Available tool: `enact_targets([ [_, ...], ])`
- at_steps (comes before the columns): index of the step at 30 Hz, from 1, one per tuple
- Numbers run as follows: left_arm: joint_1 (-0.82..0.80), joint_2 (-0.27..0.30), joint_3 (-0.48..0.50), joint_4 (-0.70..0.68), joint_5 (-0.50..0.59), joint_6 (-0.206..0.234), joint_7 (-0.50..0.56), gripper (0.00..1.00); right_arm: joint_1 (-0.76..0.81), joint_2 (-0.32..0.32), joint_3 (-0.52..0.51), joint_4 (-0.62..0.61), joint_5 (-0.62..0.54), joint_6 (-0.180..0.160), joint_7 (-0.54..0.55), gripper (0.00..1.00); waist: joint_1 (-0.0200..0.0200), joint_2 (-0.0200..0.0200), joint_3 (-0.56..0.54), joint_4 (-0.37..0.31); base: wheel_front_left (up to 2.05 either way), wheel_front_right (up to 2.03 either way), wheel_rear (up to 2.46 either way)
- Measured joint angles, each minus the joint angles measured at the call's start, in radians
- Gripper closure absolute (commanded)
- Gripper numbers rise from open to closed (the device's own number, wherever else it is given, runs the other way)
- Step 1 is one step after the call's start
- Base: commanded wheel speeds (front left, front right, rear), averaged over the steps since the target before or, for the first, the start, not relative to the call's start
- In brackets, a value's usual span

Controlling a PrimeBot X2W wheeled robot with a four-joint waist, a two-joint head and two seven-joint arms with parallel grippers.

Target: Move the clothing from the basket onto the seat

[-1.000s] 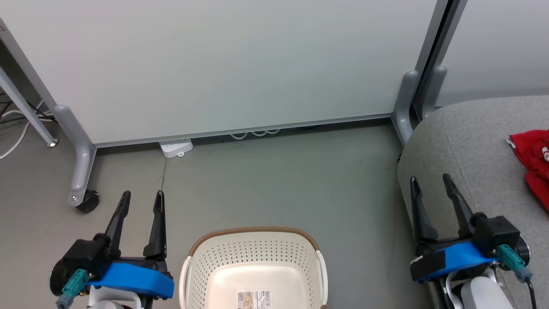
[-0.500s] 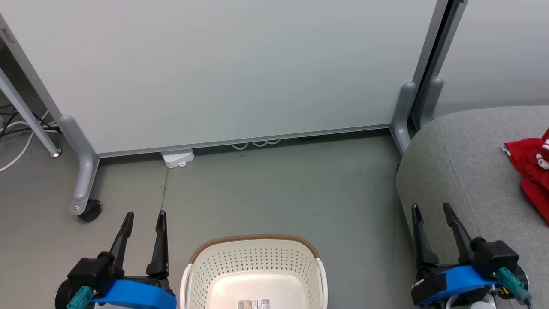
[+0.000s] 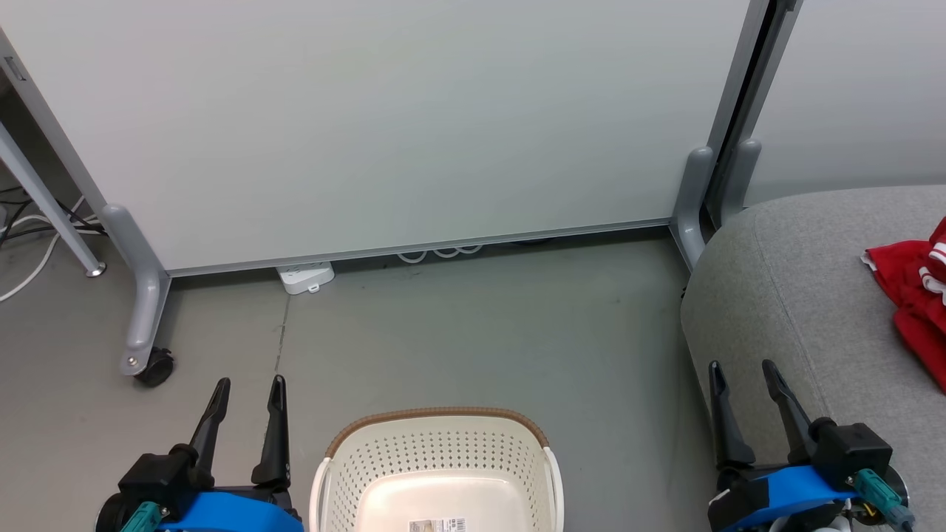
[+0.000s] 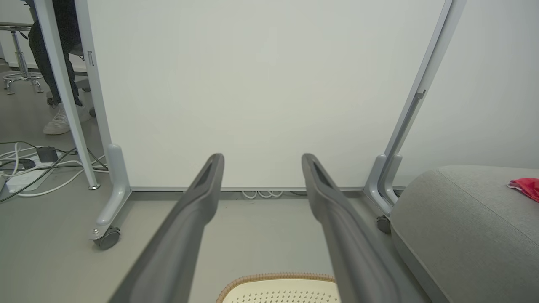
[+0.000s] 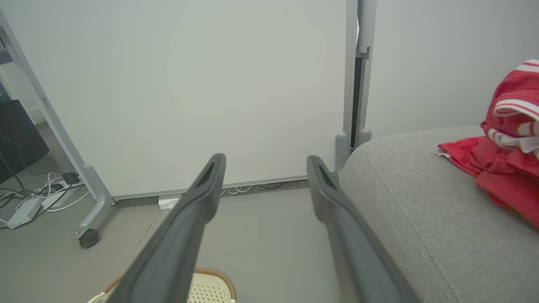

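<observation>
Head view, biggest first: large white flat partition panel (image 3: 384,125) on grey metal legs, standing across the back. Below it, grey floor (image 3: 480,332). At right, large light grey fabric-upholstered seat cushion (image 3: 798,295) with rounded edges, close beside the panel's right leg. At bottom centre on the floor, cream-white perforated plastic basket (image 3: 436,452) with a brown woven-look rim, bare cream bottom on show. Red soft-fabric clothing (image 3: 909,288) with white stripe trim, heaped on the seat cushion at the far right edge, partly cut off by the frame, well apart from the basket; in the right wrist view, a rumpled pile, striped piece uppermost over plainer red. Left gripper (image 3: 250,383) with two long dark fingers, low at left over the floor, just beside the basket: spread wide, gripping nothing. Right gripper (image 3: 740,366), low at right by the seat cushion's left edge: spread wide, gripping nothing, apart from the clothing. Small white power strip (image 3: 305,277) on the floor under the panel's lower edge. Black castor (image 3: 157,366) at the foot of the left leg. Smallest, a printed paper label (image 3: 437,525) on the basket's bottom.
</observation>
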Motion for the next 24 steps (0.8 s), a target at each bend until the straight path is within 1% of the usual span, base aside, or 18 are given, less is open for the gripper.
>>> enact_targets([
  [7, 0.0, -0.001, 0.0, -0.001, 0.001, 0.0, 0.0, 0.0, 0.0, 0.001, 0.001, 0.002, 0.002, 0.0, 0.0, 0.0, 0.0001, 0.0, 0.003, 0.002, 0.0, 0.0, 0.0],
  [8, 0.0, -0.001, 0.0, -0.002, 0.001, -0.001, 0.0, 1.0, 0.0, 0.001, 0.002, 0.002, 0.006, 0.0, 0.0, 1.0, 0.0001, 0.0, 0.003, 0.002, 0.0, 0.0, 0.0],
  [14, 0.029, -0.009, -0.005, 0.046, -0.012, 0.0, 0.012, 1.0, 0.023, 0.002, -0.001, 0.05, 0.019, 0.0, 0.009, 1.0, 0.0002, 0.0, 0.003, 0.002, 0.0, 0.0, 0.0],
  [24, 0.029, -0.009, 0.014, 0.039, -0.194, 0.0, 0.06, 1.0, 0.023, 0.002, -0.014, 0.042, 0.214, 0.0, 0.06, 1.0, 0.0002, 0.0, 0.004, -0.001, 0.0, 0.0, 0.0],
])
